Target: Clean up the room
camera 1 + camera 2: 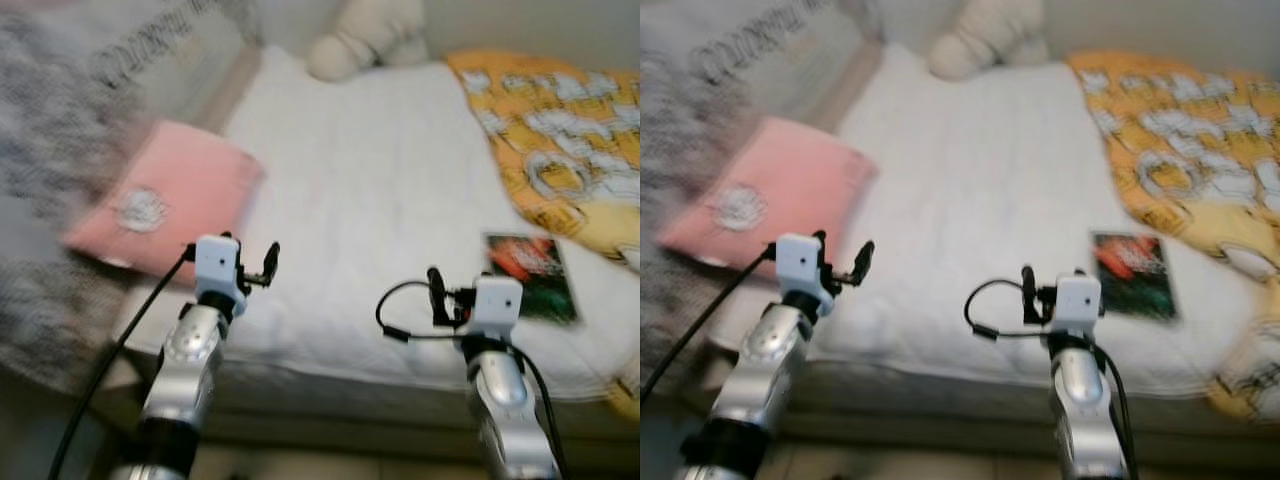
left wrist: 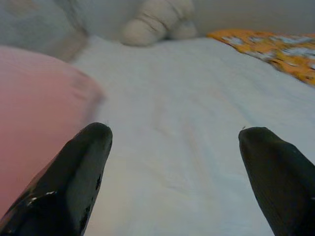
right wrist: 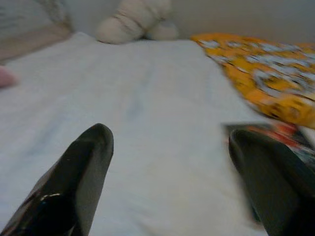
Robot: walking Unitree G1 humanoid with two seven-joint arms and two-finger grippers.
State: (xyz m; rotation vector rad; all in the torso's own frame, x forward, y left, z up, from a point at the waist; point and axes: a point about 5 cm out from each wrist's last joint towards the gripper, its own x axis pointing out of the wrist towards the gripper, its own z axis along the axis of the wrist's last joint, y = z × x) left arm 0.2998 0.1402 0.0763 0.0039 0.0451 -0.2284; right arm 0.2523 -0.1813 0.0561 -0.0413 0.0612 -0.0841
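The robot stands at the near edge of a bed (image 1: 350,190) covered with a white sheet, the head views blurred. Both arms are raised over the near edge. The left gripper (image 2: 174,142) hovers by the near left part of the mattress with its fingers spread wide apart and nothing between them; a pink pillow (image 1: 170,200) lies just to its left, hanging over the left side of the bed. The right gripper (image 3: 170,142) is likewise released, with bare sheet between its fingers. A dark red and green book (image 1: 530,275) lies flat on the sheet just right of it, near an orange and white patterned blanket (image 1: 560,140) spread over the right side. A cream plush toy (image 1: 365,40) sits at the far end
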